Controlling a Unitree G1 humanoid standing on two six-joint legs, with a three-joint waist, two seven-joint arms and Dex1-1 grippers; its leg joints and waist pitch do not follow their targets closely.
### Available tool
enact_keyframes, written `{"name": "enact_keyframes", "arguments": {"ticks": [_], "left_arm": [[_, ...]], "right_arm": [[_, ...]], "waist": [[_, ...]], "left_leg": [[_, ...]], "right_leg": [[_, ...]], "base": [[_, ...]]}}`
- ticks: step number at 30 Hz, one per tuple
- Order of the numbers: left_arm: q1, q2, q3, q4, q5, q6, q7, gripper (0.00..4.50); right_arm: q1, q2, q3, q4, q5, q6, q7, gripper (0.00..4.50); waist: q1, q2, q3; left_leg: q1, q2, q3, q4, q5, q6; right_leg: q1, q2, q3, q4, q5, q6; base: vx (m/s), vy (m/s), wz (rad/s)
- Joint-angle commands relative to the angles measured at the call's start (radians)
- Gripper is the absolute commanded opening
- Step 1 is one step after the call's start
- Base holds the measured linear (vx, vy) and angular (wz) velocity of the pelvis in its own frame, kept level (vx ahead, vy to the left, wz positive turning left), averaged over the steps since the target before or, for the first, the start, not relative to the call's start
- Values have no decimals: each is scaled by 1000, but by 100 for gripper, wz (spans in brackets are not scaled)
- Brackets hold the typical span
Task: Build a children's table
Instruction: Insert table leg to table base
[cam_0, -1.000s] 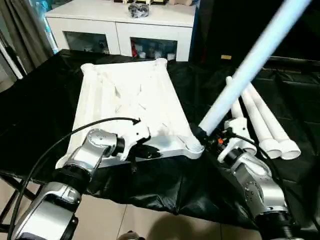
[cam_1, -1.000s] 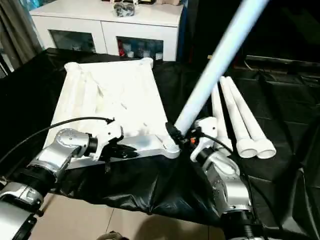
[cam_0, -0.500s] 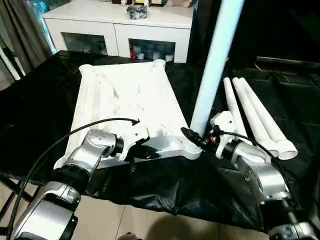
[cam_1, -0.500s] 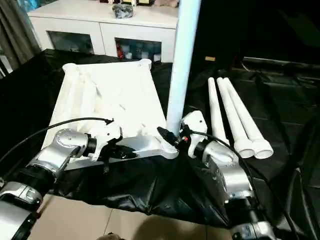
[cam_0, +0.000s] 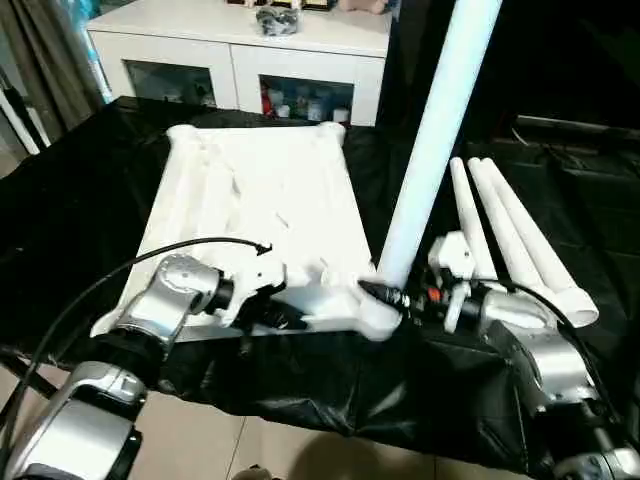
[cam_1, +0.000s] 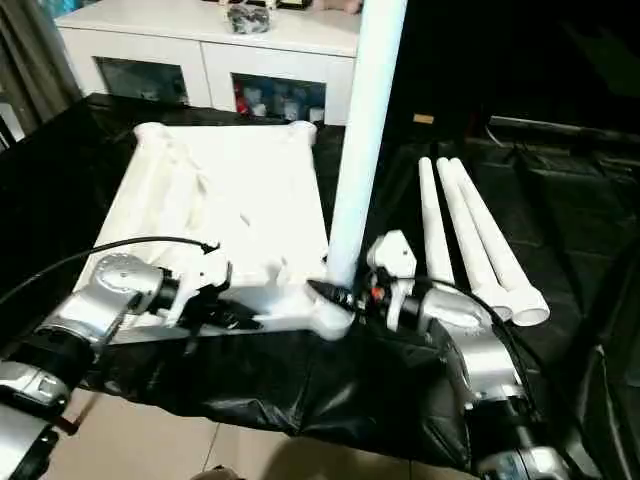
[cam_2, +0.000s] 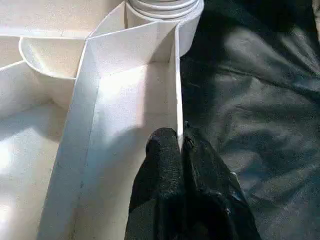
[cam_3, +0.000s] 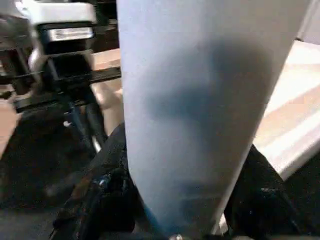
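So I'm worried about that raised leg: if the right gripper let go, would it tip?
Probably. The leg stands tall and leaning over the corner socket, so it looks top-heavy. Its smooth round tube would likely roll on the black cloth, like the spare legs lying there.

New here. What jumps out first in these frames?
A white leg rises nearly upright over the top's near right corner socket, gripped low by the right pincer. The left pincer is pinched shut on the top's near edge wall. Three more legs lie side by side on the black cloth to the right.

white cabinet (cam_0: 240, 45), black cloth (cam_0: 70, 210)
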Motion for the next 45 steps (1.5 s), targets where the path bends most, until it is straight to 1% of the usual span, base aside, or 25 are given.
{"name": "enact_keyframes", "arguments": {"ticks": [1, 2, 3, 4, 6, 7, 10, 11, 12, 13, 14, 16, 17, 18, 19, 22, 24, 28, 31, 33, 35, 38, 41, 43, 45], "left_arm": [[-41, -30, -20, -30, -20, -38, -48, 0], [-45, -29, -15, -24, -17, -37, -47, 0], [-45, -29, -15, -24, -17, -37, -47, 0], [-51, -37, -1, -18, -19, -17, -18, 0], [-55, -42, 6, -16, -15, -11, 8, 0], [-60, -57, 16, -13, -5, 5, 62, 0], [-73, -93, 38, -15, 8, 49, 171, 0], [-74, -98, 41, -17, 8, 55, 182, 0], [-80, -134, 56, -36, 8, 99, 254, 0], [-80, -148, 59, -48, 9, 118, 280, 0], [-79, -175, 60, -71, 17, 155, 330, 0], [-77, -185, 60, -82, 22, 170, 349, 0], [-74, -200, 55, -93, 38, 179, 384, 0], [-70, -210, 50, -102, 46, 192, 401, 0], [-60, -232, 37, -118, 63, 214, 435, 0], [-40, -257, 13, -131, 95, 241, 479, 0], [-33, -261, 10, -130, 109, 253, 503, 0], [-26, -257, 9, -150, 109, 279, 515, 0], [-18, -254, 8, -167, 111, 289, 510, 0], [-13, -253, 9, -175, 113, 295, 510, 0], [-8, -252, 10, -180, 114, 295, 508, 0], [-6, -248, 8, -185, 112, 292, 501, 0], [-3, -236, 4, -186, 112, 285, 490, 0], [-2, -225, 4, -182, 112, 270, 480, 0], [-1, -213, 7, -183, 109, 252, 465, 0]], "right_arm": [[44, 12, 101, 59, -25, 58, 45, 188], [41, 18, 95, 68, -26, 54, 44, 188], [41, 18, 95, 68, -26, 54, 44, 188], [21, 38, 71, 95, -29, 52, 0, 188], [6, 51, 55, 114, -35, 48, -36, 188], [-22, 72, 27, 156, -51, 31, -114, 188], [-75, 109, -21, 237, -75, 5, -250, 188], [-81, 113, -27, 246, -76, 4, -264, 188], [-123, 141, -63, 310, -81, -3, -366, 188], [-139, 151, -77, 335, -82, -5, -406, 188], [-169, 168, -93, 384, -87, -8, -474, 188], [-179, 173, -98, 402, -89, -9, -496, 188], [-194, 182, -101, 428, -95, -7, -531, 188], [-204, 187, -102, 445, -99, -4, -550, 188], [-222, 200, -106, 474, -102, 3, -580, 188], [-245, 229, -113, 507, -105, 2, -604, 188], [-259, 250, -116, 524, -114, -6, -610, 188], [-276, 262, -108, 557, -132, -14, -638, 188], [-283, 266, -108, 571, -129, -21, -625, 188], [-286, 269, -111, 576, -131, -28, -620, 188], [-291, 272, -121, 580, -136, -40, -612, 244], [-295, 271, -125, 586, -136, -52, -602, 260], [-297, 265, -121, 581, -139, -67, -583, 300], [-295, 259, -118, 564, -132, -71, -553, 305], [-292, 250, -114, 542, -126, -75, -522, 314]], "waist": [[-5, 0, -42], [-5, 0, -42], [-6, 4, -40], [-6, 1, -41], [-10, 2, -39], [-13, -2, -37], [-21, -3, -32], [-29, -9, -31], [-33, -7, -34], [-43, -11, -33], [-47, -10, -34], [-51, -10, -33], [-49, -13, -32], [-50, -13, -33], [-52, -14, -35], [-53, -14, -37], [-53, -17, -38], [-57, -17, -33], [-63, -16, -27], [-64, -16, -27], [-63, -16, -29], [-61, -18, -28], [-58, -16, -31], [-58, -16, -33], [-57, -12, -32]], "left_leg": [[25, 117, -60, -80, -224, 22], [27, 116, -59, -80, -230, 19], [28, 118, -61, -81, -245, 10], [29, 119, -63, -83, -252, 3], [29, 119, -65, -85, -265, -5], [32, 117, -67, -85, -290, -17], [34, 113, -70, -84, -316, -33], [34, 115, -74, -86, -328, -41], [35, 119, -74, -87, -330, -49], [33, 120, -78, -91, -339, -57], [31, 120, -78, -91, -342, -63], [30, 113, -75, -89, -341, -55], [31, 109, -70, -83, -318, -38], [29, 108, -69, -82, -304, -31], [23, 110, -66, -83, -260, -13], [22, 110, -64, -83, -237, -3], [19, 108, -61, -82, -217, 10], [26, 109, -63, -85, -261, 4], [31, 110, -69, -90, -334, -22], [31, 112, -71, -92, -343, -27], [30, 112, -70, -93, -335, -27], [28, 110, -67, -90, -322, -20], [27, 111, -64, -91, -277, -10], [23, 110, -62, -91, -248, 1], [23, 110, -61, -90, -247, 6]], "right_leg": [[26, -164, 91, -100, -310, -101], [25, -165, 92, -103, -320, -100], [24, -165, 92, -106, -338, -100], [25, -165, 92, -104, -343, -100], [24, -166, 92, -106, -354, -105], [22, -171, 91, -110, -401, -102], [21, -176, 88, -122, -487, -90], [22, -175, 83, -125, -507, -83], [22, -177, 83, -120, -492, -90], [23, -175, 80, -118, -470, -98], [23, -173, 80, -112, -455, -105], [22, -175, 83, -116, -436, -113], [21, -179, 88, -119, -424, -114], [22, -178, 89, -117, -414, -117], [27, -172, 87, -110, -368, -124], [29, -168, 87, -104, -312, -137], [30, -167, 87, -99, -272, -143], [25, -166, 85, -111, -356, -130], [18, -167, 84, -122, -448, -104], [18, -169, 86, -122, -450, -100], [18, -169, 88, -119, -427, -104], [17, -173, 91, -122, -421, -112], [21, -167, 91, -113, -350, -127], [24, -166, 92, -105, -292, -143], [26, -167, 91, -106, -289, -146]], "base": [[0, 0, 0], [0, 0, 0], [0, 0, 0], [0, 0, 0], [0, 0, 0], [0, 0, 0], [0, 0, 0], [0, 0, 0], [0, 0, 0], [0, 0, 0], [0, 0, 0], [0, 0, 0], [0, 0, 0], [0, 0, 0], [0, 0, 0], [0, 0, 0], [0, 0, 0], [0, 0, 0], [0, 0, 0], [0, 0, 0], [0, 0, 0], [0, 0, 0], [0, 0, 0], [0, 0, 0], [0, 0, 0]]}}
